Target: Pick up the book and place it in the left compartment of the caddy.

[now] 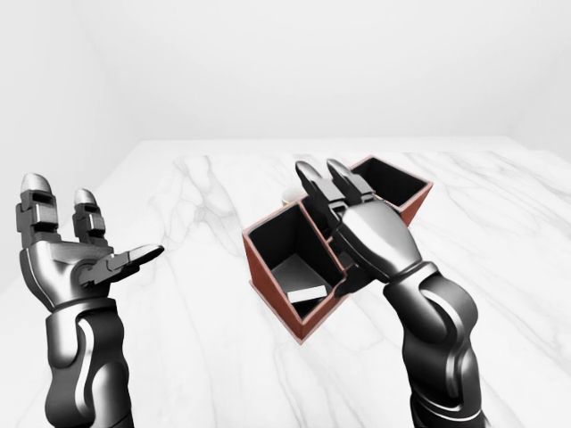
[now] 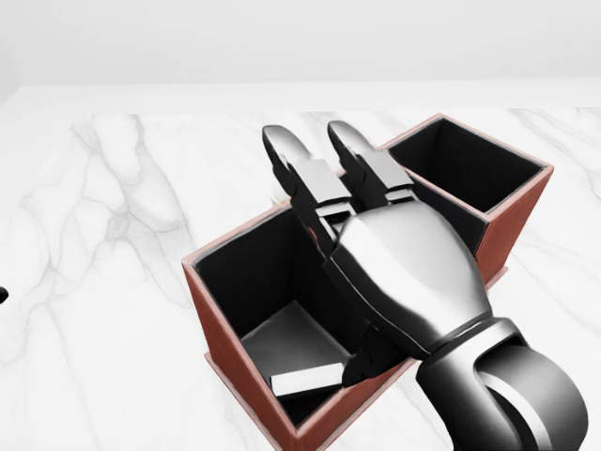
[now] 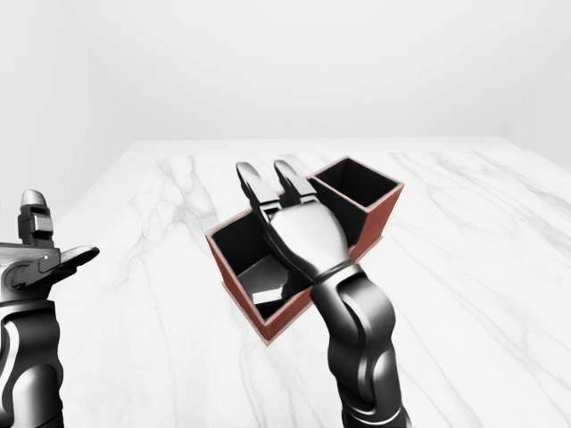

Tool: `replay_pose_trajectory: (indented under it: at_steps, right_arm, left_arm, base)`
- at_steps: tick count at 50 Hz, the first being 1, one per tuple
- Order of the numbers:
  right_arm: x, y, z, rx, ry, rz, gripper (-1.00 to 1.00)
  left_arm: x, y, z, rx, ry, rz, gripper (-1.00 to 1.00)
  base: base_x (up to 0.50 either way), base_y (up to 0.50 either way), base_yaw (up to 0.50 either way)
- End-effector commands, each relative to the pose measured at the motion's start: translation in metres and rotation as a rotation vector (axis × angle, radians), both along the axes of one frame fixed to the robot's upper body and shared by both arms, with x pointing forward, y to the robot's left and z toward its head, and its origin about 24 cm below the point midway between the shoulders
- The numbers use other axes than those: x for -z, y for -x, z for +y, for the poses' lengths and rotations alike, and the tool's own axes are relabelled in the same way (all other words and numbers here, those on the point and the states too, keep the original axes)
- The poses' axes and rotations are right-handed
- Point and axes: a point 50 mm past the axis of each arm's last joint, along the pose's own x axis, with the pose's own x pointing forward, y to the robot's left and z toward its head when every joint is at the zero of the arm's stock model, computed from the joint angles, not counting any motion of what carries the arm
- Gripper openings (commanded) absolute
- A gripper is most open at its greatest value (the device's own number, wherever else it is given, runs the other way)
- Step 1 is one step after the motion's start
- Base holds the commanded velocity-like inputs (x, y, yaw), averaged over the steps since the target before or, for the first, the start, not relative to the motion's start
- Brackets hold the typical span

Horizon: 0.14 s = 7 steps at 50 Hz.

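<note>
Right hand (image 2: 394, 263) occupies the lower right of the head view, raised above the caddy (image 2: 221, 352) with its back toward the camera; its fingers (image 2: 305, 178) extend straight and spread, gripping nothing, and the thumb points down near the caddy's near rim. Left hand (image 1: 76, 254) is raised at the left edge of the left-eye view, palm turned inward, fingers upright and thumb extended sideways, also empty and well apart from the caddy. Book (image 2: 300, 352) lies inside the leftmost compartment of the caddy, a dark cover leaning at a tilt toward the compartment floor, with its pale page edge showing along the lower side. Caddy walls are reddish-brown outside and black inside; the unit sits diagonally on the white marble table (image 2: 113, 282), running from the lower left to the upper right of the head view. Its middle compartment is largely hidden behind the right hand. Its rightmost compartment (image 2: 470, 164) is visible beyond the fingers. Beyond the caddy, the marble surface continues to a plain white wall (image 1: 285, 62).
</note>
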Motion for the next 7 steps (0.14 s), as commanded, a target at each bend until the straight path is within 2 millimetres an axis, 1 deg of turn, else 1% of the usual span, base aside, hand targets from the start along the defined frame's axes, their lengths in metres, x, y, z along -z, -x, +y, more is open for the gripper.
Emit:
replay_pose_trajectory:
  at_steps: [1,7]
  right_arm:
    - [-0.033,0.019,-0.007,0.217,0.037,-0.219,1.0]
    - [-0.044,0.028,-0.017,0.365,0.004,-0.278,1.0]
  left_arm:
    - [0.0,0.001,-0.002,0.005,-0.006,-0.002,1.0]
    - [-0.001,0.0,-0.001,0.004,-0.006,-0.004,1.0]
  base:
    - [0.0,0.0,0.0]
    - [0.0,0.0,0.0]
